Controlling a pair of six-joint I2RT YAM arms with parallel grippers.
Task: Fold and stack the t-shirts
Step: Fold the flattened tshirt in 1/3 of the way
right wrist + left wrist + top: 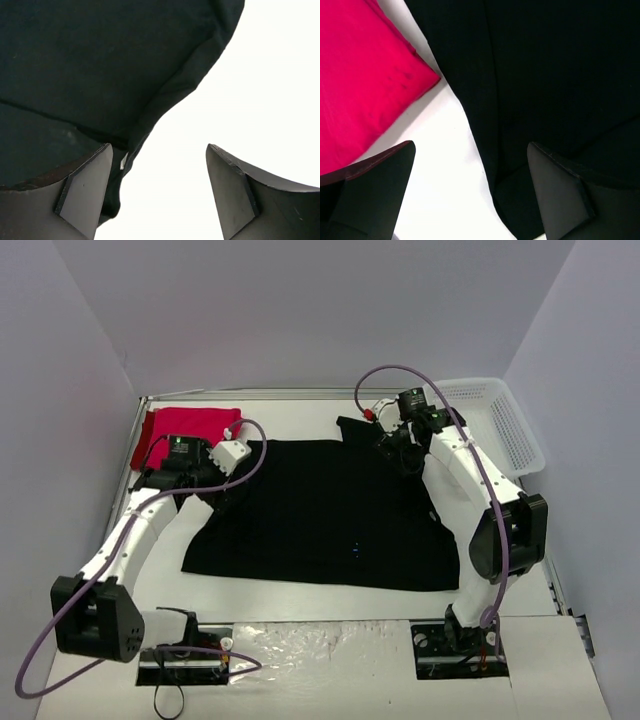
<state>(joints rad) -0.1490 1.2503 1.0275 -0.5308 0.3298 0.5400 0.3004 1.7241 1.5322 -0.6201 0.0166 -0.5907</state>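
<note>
The black t-shirt (320, 515) lies spread flat on the white table, a tiny blue mark on its front. The folded red t-shirt (185, 432) lies at the far left corner. My left gripper (215, 483) is open over the black shirt's left edge; in the left wrist view the black cloth (545, 75) edge lies between the fingers and the red shirt (360, 85) is at left. My right gripper (392, 448) is open over the shirt's far right corner; in the right wrist view the black cloth (100, 65) reaches under the left finger (85, 192).
A white mesh basket (495, 420) stands at the far right. White walls close in the table on three sides. The arm bases sit at the near edge.
</note>
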